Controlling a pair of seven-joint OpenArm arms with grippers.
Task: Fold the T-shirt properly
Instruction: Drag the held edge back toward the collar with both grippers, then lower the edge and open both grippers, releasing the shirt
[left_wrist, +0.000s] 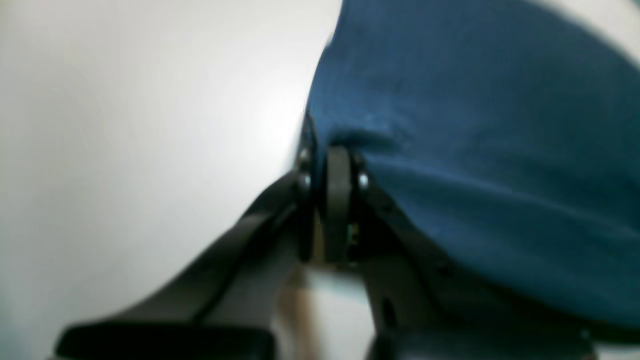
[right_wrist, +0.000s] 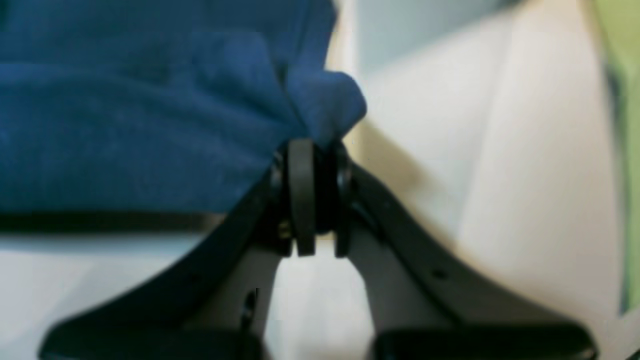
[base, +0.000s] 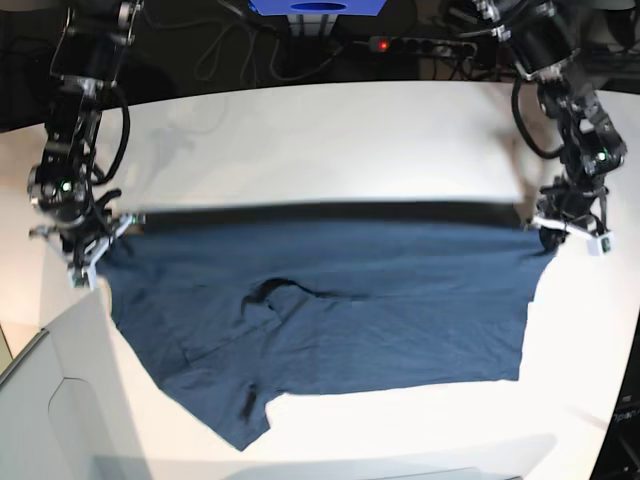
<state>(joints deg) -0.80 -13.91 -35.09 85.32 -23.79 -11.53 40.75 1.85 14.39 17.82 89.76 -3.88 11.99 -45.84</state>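
Observation:
The dark navy T-shirt (base: 330, 300) is stretched wide between my two grippers, its top edge pulled taut and raised, casting a dark shadow line on the white table (base: 330, 140). My left gripper (base: 548, 232) is shut on the right-hand corner of the cloth, and the left wrist view shows the jaws (left_wrist: 332, 160) pinched on the T-shirt (left_wrist: 475, 150). At the other corner my right gripper (base: 100, 245) is also shut, with a bunch of T-shirt (right_wrist: 125, 125) held at its tips (right_wrist: 312, 150). A sleeve (base: 245, 410) trails at the lower left.
A power strip (base: 420, 45) with a red light, cables and a blue object (base: 318, 6) lie beyond the table's far edge. A white box-like panel (base: 60, 400) stands at the lower left. A green strip (right_wrist: 622, 150) shows at the right of the right wrist view.

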